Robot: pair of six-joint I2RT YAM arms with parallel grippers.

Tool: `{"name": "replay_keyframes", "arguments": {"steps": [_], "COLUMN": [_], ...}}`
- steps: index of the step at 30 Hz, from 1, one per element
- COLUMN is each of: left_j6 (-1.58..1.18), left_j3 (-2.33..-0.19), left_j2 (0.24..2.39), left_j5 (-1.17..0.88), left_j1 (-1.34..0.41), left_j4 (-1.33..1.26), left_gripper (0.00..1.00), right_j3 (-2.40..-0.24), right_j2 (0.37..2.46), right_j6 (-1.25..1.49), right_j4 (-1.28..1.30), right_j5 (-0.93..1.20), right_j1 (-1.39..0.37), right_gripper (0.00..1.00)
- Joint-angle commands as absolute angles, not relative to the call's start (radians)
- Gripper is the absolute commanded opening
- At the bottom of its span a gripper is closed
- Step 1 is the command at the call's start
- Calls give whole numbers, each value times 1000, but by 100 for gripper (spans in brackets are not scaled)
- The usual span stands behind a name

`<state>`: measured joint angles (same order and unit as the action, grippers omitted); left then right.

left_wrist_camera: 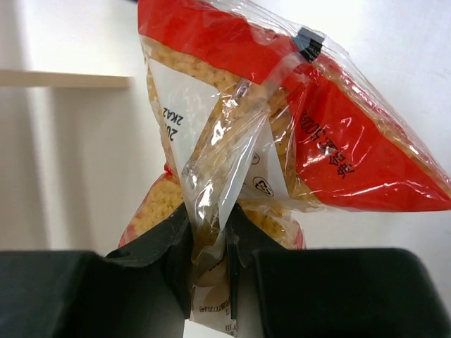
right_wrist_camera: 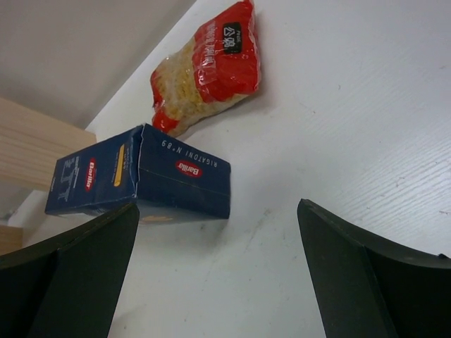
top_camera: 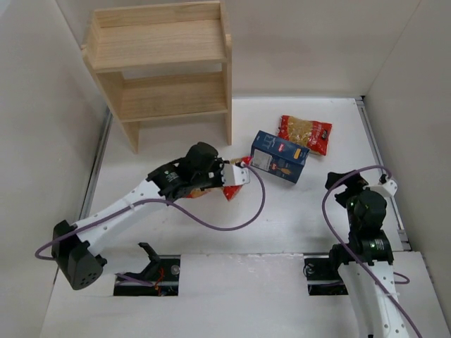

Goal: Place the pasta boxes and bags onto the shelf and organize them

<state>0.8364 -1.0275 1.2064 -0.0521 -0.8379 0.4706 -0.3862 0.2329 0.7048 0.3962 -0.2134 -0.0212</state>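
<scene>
The left gripper (left_wrist_camera: 211, 236) is clamped on a fold of film on a bag (left_wrist_camera: 232, 120), which bunches just ahead of it. The shelf (top_camera: 162, 67) lies off to its left and farther out, so this arm, the nearer one, would need to swing left. The right gripper (right_wrist_camera: 218, 246) gapes empty.

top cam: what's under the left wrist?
A pasta bag. Parts of both its ends peek out; the left arm covers the rest. The wrist view shows the left gripper shut on a fold of its plastic. It's lifted.
</scene>
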Motion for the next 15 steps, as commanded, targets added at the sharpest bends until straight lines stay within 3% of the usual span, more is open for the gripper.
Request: {"name": "replay_keyframes", "arguments": {"steps": [1,9,15], "left_j6": [888,1147,1388], "left_j3": [-1224,-1724,-1938], "left_j2": [1124,1189,1342], "left_j5": [54,109,-184], "left_j1": [-806,-670,-345], "left_j4": [368,315,42], "left_gripper": [2,3,5], "right_j3": [-443,-537,-597], "right_j2": [313,558,739], "right_j6": [672,652,649], "right_j4": [310,186,88], "right_j5": [-213,-212,-212], "right_j1": [-25,-85,-157], "right_gripper": [100,100,100]}}
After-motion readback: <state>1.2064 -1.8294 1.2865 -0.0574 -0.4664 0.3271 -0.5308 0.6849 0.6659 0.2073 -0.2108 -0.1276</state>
